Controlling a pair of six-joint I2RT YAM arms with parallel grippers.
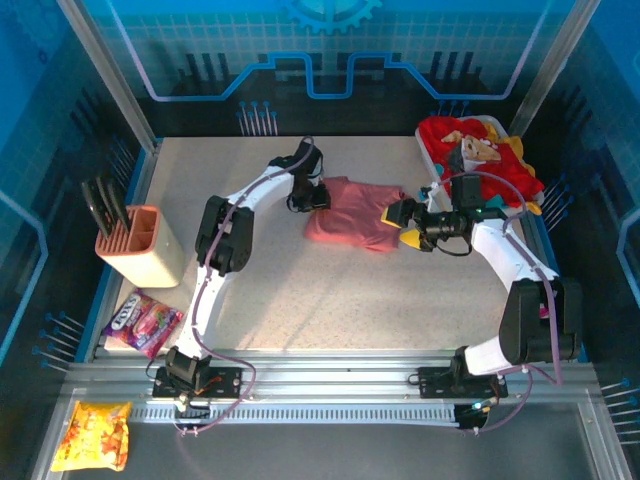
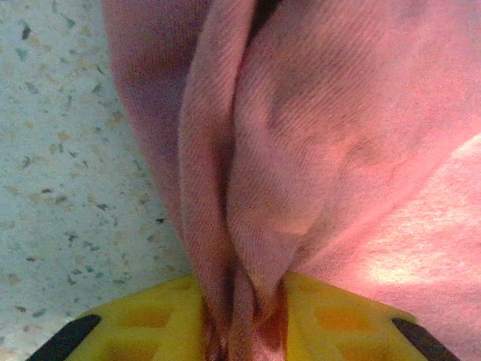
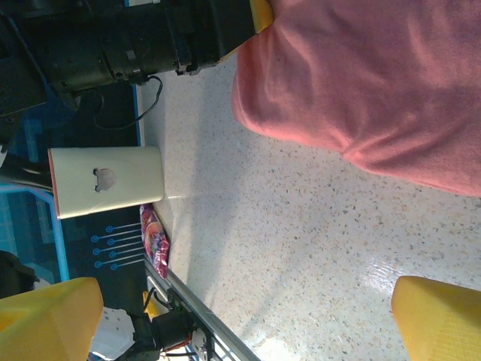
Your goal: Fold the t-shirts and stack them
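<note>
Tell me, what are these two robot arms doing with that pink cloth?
They are working on a dusty pink cloth t-shirt that lies crumpled in the middle of the speckled table. The left hand pinches a fold at the shirt's left edge between its yellow fingers. The right hand is wide open at the shirt's right side, gripping nothing. A heap of red and yellow shirts waits at the far right corner. The pink shirt is not yet folded.

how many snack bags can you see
2: an orange bag at the near left corner, and a purple candy bag by the knife block.
</note>
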